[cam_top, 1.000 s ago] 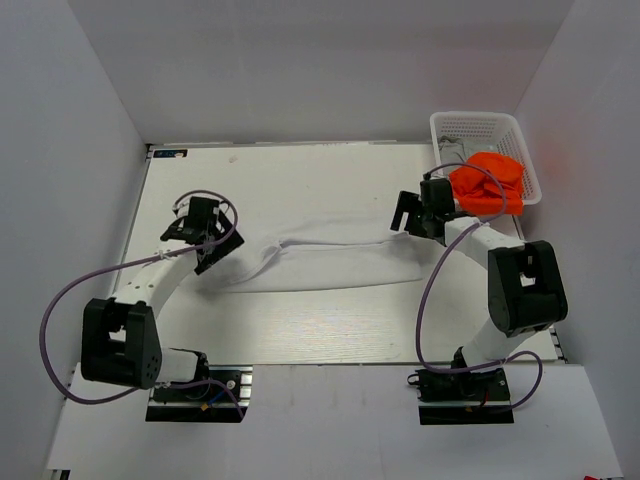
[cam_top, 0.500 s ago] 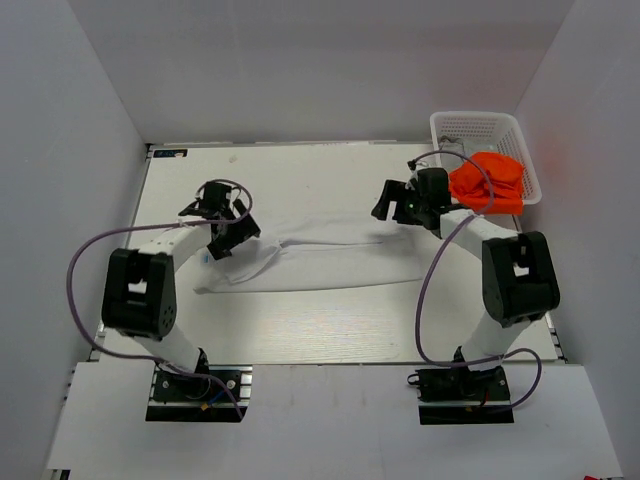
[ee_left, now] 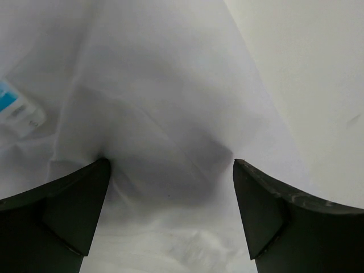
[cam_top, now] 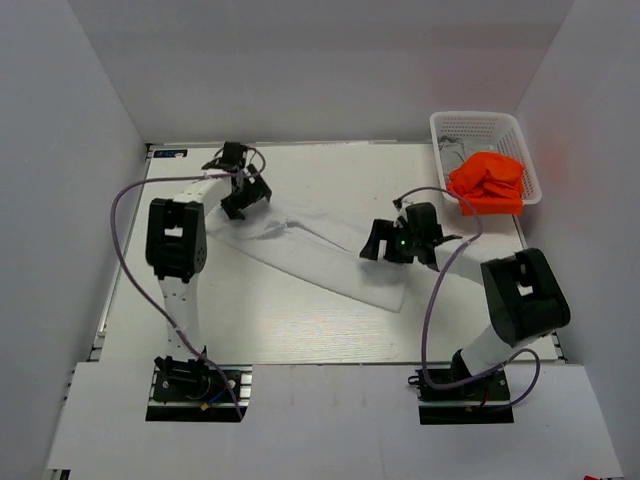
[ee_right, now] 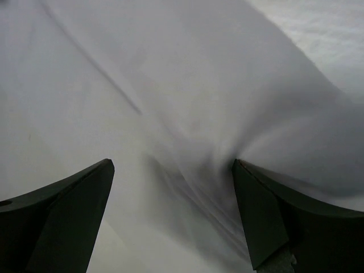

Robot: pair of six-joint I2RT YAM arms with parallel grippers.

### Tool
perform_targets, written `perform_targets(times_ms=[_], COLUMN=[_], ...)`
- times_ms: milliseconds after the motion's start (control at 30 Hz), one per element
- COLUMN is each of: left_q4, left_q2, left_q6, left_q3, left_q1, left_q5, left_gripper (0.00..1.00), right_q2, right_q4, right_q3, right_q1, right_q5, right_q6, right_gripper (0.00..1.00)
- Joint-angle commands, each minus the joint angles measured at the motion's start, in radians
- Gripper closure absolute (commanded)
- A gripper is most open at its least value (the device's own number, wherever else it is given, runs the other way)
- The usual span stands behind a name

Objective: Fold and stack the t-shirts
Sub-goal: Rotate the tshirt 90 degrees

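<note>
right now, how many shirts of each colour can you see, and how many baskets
white t-shirt: 1
orange t-shirt: 1
white basket: 1
total: 3

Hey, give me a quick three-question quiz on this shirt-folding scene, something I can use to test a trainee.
1. True or false: the orange t-shirt lies in the basket.
2. In the left wrist view, what fills the gap between the fingers of the left gripper? A) the white t-shirt B) orange cloth C) bare tabletop
3. In the top view, which gripper is nearer the basket?
Key: 1 true; 2 A; 3 the right gripper.
</note>
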Motion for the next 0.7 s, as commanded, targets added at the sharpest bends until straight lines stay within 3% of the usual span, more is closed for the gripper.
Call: perform_targets(times_ms=[0,33,67,167,233,333,500,667], left_q4=[0.055,0.055,0.037,0.038,0.266,0.397,0.398,0.42], left_q2=[0.299,0.367,0.502,0.643,0.644,0.634,0.715,0.706], left_q6=[0.04,0.051,0.062,0.048,0.048,0.014,0.005,-0.007], left_q3=[0.23,0.322,0.529,0.816,0.742,0.715,0.81,0.795], left_q1=[-0.011,-0.011,-0.011,-0.02,-0.041,-0.077,-0.098,-0.098], left_q5=[0.059,0.079,0.139,0.261,0.349,0.346,0.359,0.342], left_gripper=[0.0,0.0,0.0,0.0,0.0,0.0,0.0,0.0], right_q2=[-0.087,-0.111,-0.128,-0.136,-0.12,-0.082,0.063,0.022], right_q4=[-0.06,-0.108,-0.148,-0.274,-0.303,-0.213,-0.214,-0.191], right_q3=[-0.098,-0.107,-0.132,-0.112,-0.068,-0.035,0.104,0.129], right_q1=[0.13,0.154,0.231,0.343,0.451,0.545,0.632,0.685], right_q5=[-0.066,-0.079,-0.13,-0.147,-0.161,-0.297,-0.314,-0.222], right_q6=[-0.025,-0.091,-0.117,-0.221,-0.286,-0.361,-0.397,-0.435], right_gripper=[0.1,0.1,0.1,0.1,0.1,0.1,0.1,0.1])
